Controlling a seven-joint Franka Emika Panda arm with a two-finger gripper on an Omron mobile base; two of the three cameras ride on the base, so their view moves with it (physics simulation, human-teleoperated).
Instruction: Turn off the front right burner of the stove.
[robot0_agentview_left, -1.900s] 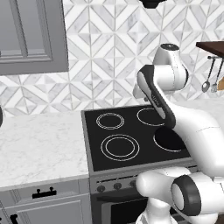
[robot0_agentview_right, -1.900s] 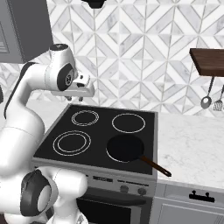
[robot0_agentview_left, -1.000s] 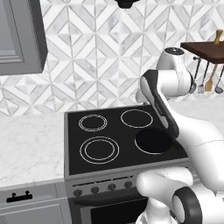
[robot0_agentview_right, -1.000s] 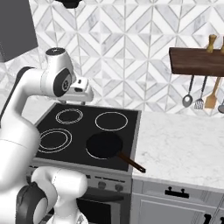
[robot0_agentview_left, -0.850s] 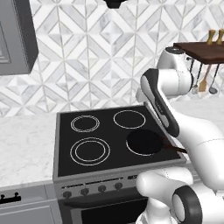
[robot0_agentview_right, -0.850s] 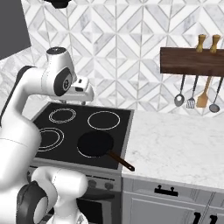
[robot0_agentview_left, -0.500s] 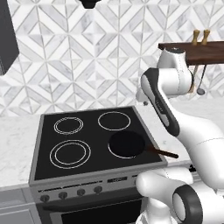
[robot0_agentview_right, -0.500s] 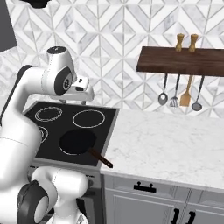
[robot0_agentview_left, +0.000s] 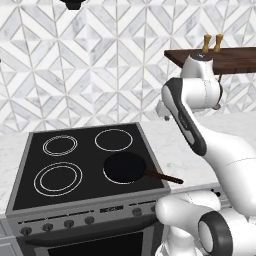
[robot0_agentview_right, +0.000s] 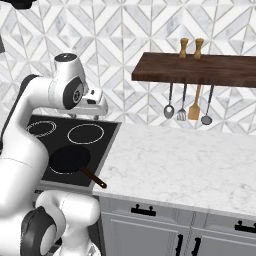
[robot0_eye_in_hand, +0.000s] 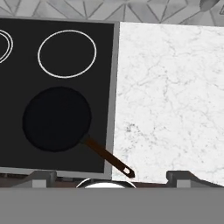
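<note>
Covering the front right burner (robot0_agentview_left: 109, 176) at the stove's (robot0_agentview_left: 30, 190) five o'clock corner, a black frying pan (robot0_agentview_left: 125, 167) hides nearly all of its white ring. No writing is legible on the knob panel (robot0_agentview_left: 75, 221). The gripper (robot0_agentview_right: 95, 107) sits high over the back burners, its fingers spread open.

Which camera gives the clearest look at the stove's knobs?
The left base view: the stove's front panel faces it, with the knobs in a row along it. In the right base view the robot's body blocks most of that panel. The hand view looks down on the glass top and the frying pan, with the panel out of frame.
</note>
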